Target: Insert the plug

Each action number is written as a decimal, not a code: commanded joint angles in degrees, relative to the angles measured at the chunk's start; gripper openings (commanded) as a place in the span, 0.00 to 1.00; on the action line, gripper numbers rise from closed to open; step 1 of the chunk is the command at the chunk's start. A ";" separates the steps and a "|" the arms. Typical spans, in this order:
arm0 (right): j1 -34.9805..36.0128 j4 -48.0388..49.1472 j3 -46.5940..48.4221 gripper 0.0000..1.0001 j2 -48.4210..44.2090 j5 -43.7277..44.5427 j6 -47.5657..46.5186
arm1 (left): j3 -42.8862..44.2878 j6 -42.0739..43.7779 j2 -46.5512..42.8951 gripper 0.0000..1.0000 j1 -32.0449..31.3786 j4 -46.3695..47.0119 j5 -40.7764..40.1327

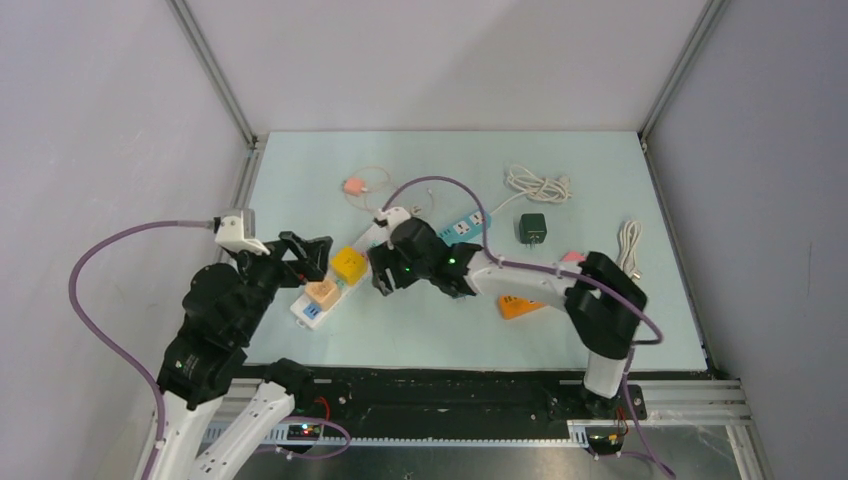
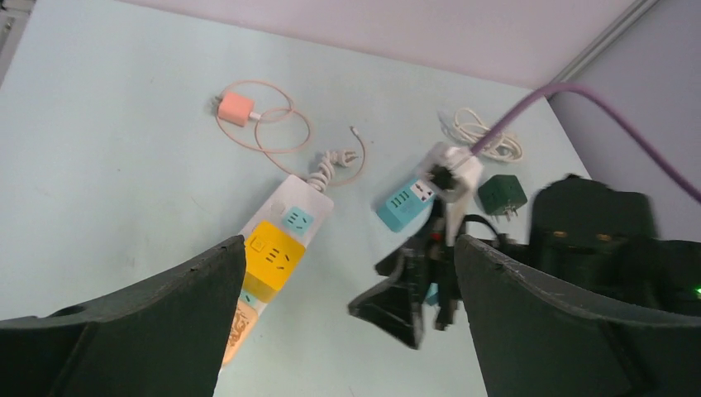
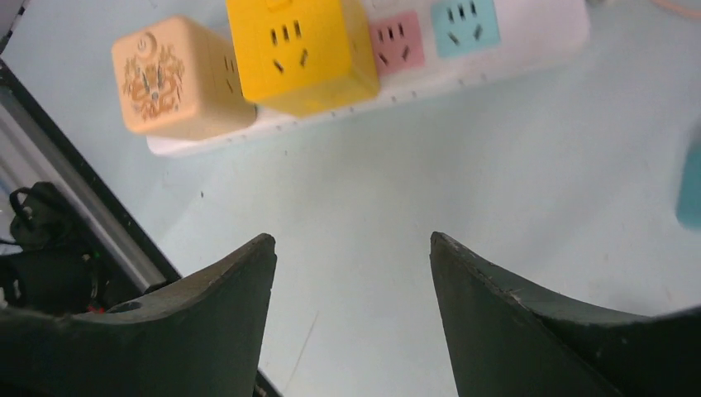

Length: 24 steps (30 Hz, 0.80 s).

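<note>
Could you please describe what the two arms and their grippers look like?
Both arms pair black joint housings with white links. The left arm and right arm each carry a looping purple cable. The left gripper and right gripper have dark, matte fingers that curve and taper to blunt tips. A small green light glows on the right arm.

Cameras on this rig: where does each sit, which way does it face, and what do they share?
Top external: above and behind the bases, looking down on the table; left arm and right arm show.
Left wrist: on the left arm, facing across the table toward the far wall; the left fingers frame the bottom.
Right wrist: on the right arm, looking down at the white power strip; the right fingers show.
Shared: all show the yellow adapter on that strip.
</note>
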 commanded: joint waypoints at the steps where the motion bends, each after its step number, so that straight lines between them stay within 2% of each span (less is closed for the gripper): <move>1: -0.40 1.88 -8.70 0.71 -9.03 2.11 5.04 | -1.48 -2.60 0.74 1.00 0.09 0.54 2.11; 9: -3.18 -8.58 -19.26 0.67 -21.50 13.99 14.73 | -7.25 -6.51 2.00 1.00 0.01 0.59 8.36; 15: -7.97 -13.80 -28.50 0.66 -32.68 16.26 20.96 | -9.61 -6.47 6.99 1.00 0.05 0.75 5.14; 19: -9.91 -16.20 -32.77 0.66 -40.15 16.67 22.49 | -6.49 -5.38 15.35 1.00 0.06 2.11 2.76; 24: -11.39 -19.61 -34.98 0.66 -46.45 17.09 23.85 | 2.95 -2.32 35.51 1.00 0.04 3.43 3.30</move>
